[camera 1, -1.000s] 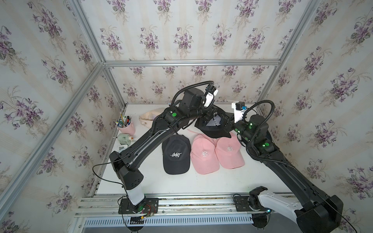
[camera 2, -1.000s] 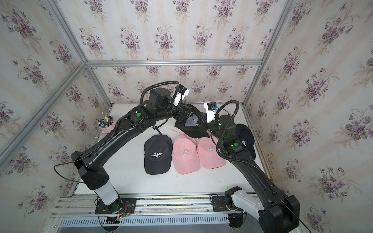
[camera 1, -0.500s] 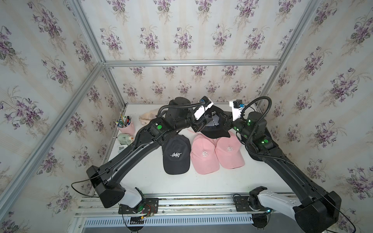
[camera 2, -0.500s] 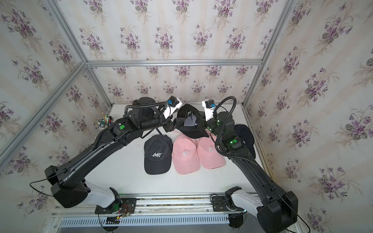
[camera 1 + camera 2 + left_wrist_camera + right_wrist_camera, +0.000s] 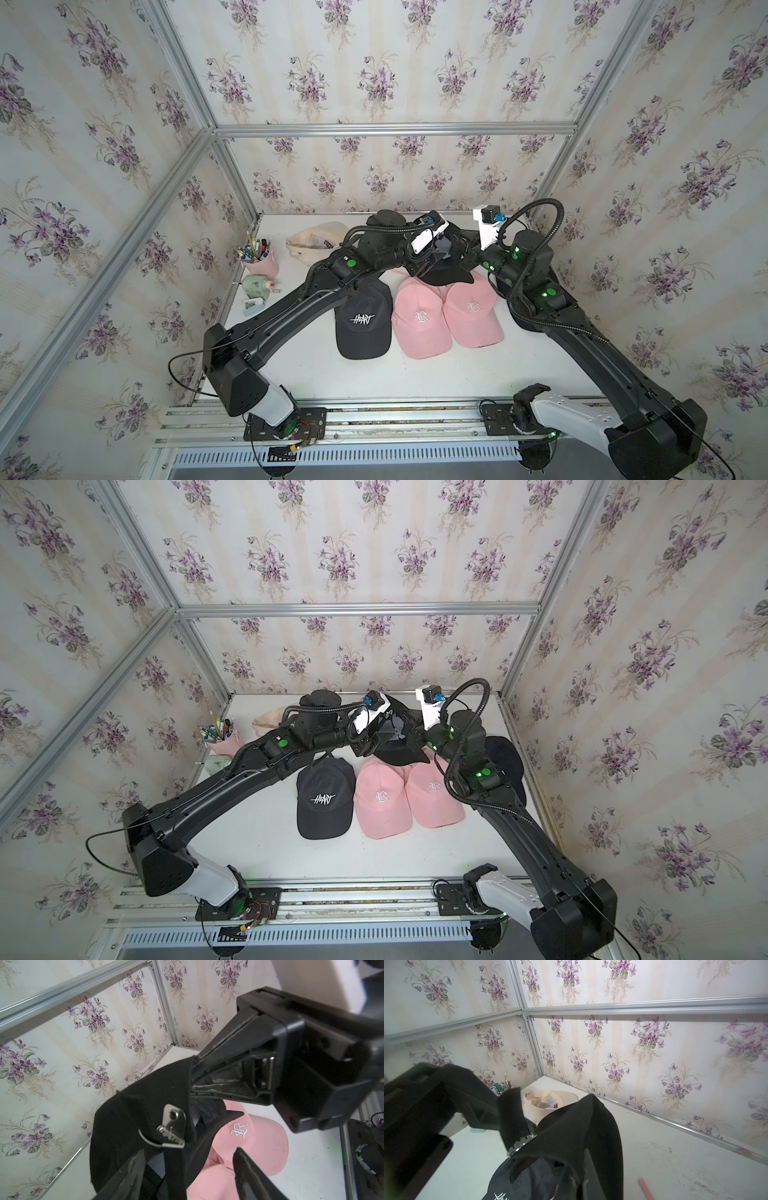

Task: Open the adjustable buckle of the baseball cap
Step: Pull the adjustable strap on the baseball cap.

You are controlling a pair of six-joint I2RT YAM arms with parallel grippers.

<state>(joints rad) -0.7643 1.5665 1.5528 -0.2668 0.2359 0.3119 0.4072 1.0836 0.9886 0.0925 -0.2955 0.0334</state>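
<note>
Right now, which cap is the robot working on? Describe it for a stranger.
Go to the middle of the far side of the white table. There the right gripper holds up a black cap; unlike the black HEART cap lying flat, it shows its metal buckle.

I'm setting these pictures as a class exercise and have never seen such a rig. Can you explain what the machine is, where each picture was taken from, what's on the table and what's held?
This is a robot with two black arms mounted at the front edge of a white table in a wallpapered booth. Two pictures look down from overhead cameras set side by side. The other two come from a camera on each arm's wrist.

On the table lie a black cap with white lettering, two pink caps, a cream cap and a pink pen cup.

Raised between the arms is a second black cap. The right gripper is clamped on its edge. The left gripper stands open astride the strap, near the metal buckle.
</note>
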